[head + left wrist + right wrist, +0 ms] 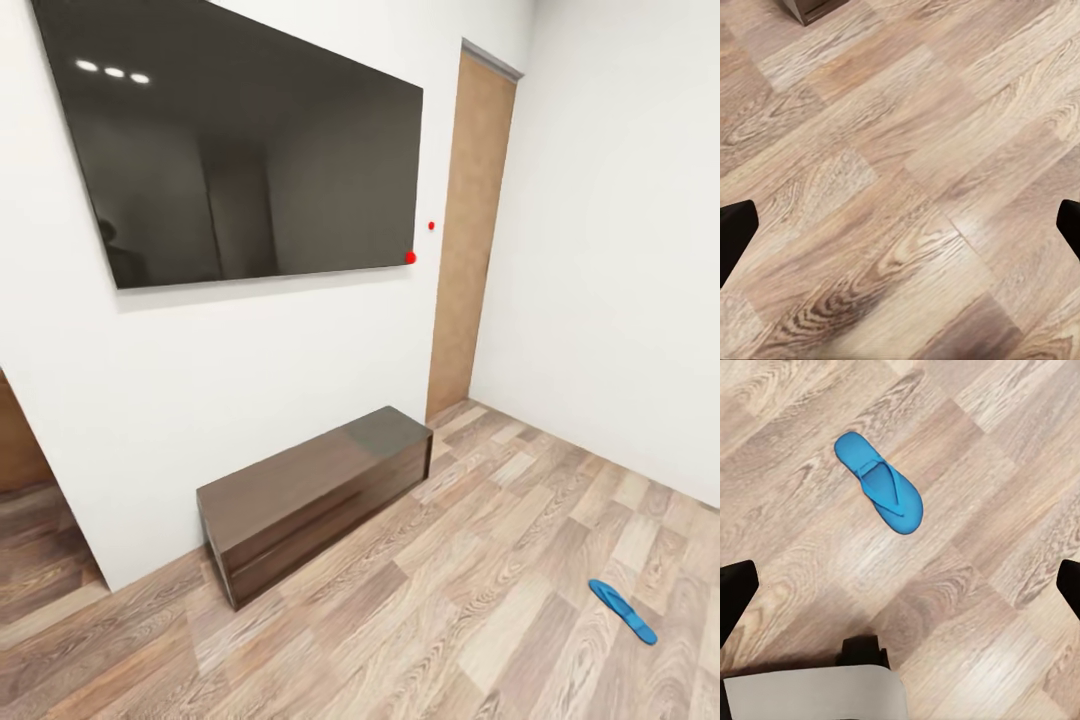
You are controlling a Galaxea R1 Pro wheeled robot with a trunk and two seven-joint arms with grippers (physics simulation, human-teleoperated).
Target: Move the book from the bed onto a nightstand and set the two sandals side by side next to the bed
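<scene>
Facing: I see a white wall with a black screen (235, 140), a closed door (470, 240) at the room corner.
Bench: long, dark (315, 497), against the wall under the screen.
Sandal: one blue sandal (622, 610) (878, 482) flat on the floor (450, 600), well apart from the bench.
Left gripper (900, 232): jaws wide apart, empty, over bare planks.
Right gripper (900, 592): jaws wide apart, empty, sandal near, not touching.
</scene>
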